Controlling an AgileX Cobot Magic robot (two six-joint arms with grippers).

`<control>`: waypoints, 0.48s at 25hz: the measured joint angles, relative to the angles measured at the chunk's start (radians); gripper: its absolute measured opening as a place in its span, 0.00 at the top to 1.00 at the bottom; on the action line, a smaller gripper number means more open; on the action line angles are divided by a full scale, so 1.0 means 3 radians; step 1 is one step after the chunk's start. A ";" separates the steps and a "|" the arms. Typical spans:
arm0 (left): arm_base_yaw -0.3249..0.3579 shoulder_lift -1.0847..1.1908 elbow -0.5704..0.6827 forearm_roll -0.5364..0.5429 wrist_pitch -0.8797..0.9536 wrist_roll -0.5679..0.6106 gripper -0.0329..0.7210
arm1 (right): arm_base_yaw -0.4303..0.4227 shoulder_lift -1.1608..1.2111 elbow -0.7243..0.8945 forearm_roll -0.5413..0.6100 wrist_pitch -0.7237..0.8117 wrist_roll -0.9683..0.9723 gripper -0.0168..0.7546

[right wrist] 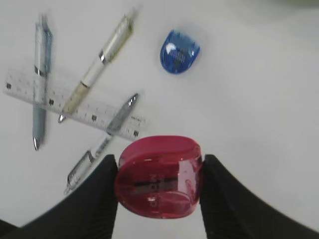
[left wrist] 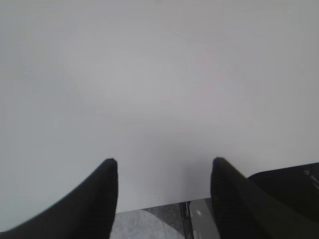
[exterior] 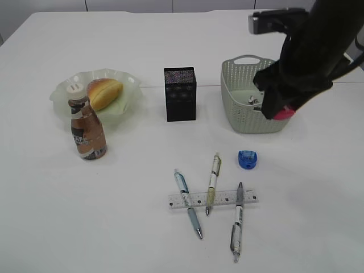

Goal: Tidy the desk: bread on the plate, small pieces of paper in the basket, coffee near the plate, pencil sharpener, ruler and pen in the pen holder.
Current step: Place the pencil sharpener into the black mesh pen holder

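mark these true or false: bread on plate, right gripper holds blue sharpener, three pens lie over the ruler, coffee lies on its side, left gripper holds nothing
1. The bread is on the plate. True.
2. The right gripper holds the blue sharpener. False: it is shut on the red sharpener; the blue one lies on the desk.
3. Three pens lie across the ruler. True.
4. The coffee lies on its side. False: it stands upright in front of the plate.
5. The left gripper holds nothing. True.

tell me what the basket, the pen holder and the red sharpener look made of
Basket: likely matte moulded plastic, woven-look wall.
Pen holder: seemingly black metal mesh, fine perforations glinting.
Red sharpener: glossy translucent plastic, inner parts showing through, clamped between the right gripper's jaws.
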 joint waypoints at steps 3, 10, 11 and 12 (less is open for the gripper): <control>0.0000 0.0000 0.0000 -0.0024 0.0000 0.0000 0.39 | 0.0000 0.0000 -0.0265 0.0034 -0.0109 0.0139 0.50; 0.0000 0.0000 0.0000 -0.0081 0.0000 0.0000 0.39 | 0.0005 0.0037 -0.0476 0.0269 -0.0667 0.0245 0.50; 0.0000 0.0000 0.0000 -0.0082 0.0000 0.0000 0.39 | 0.0005 0.0052 -0.0483 0.0274 -0.0736 0.0247 0.50; 0.0000 0.0000 0.0000 -0.0082 0.0000 0.0000 0.39 | 0.0005 0.0083 -0.0498 0.0297 -0.0808 0.0252 0.50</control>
